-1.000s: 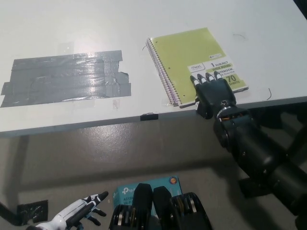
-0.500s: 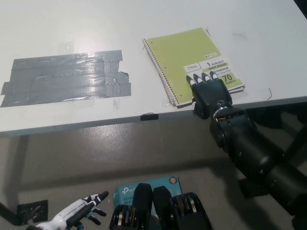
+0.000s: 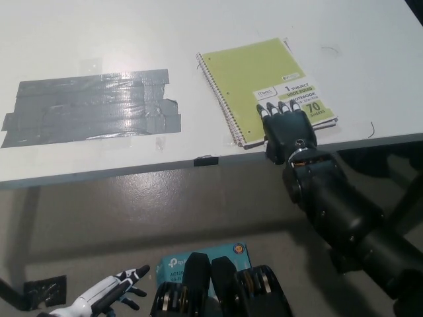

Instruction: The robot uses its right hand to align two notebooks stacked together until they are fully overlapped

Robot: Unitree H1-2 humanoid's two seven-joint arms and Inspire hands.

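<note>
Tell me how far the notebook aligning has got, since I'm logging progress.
Nearly done, it seems: the green notebook covers whatever lies beneath, with only slivers showing at its edges. In hand: the right hand presses flat on its near corner at the table edge. Left: perhaps a final nudge, then lifting off. The left hand rests low, open.

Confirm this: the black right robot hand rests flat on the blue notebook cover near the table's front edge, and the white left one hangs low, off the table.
Not quite: the notebook cover is yellow-green, not blue, as the head view shows. The right robot hand does rest on it near the table edge; the left robot hand hangs low.
</note>
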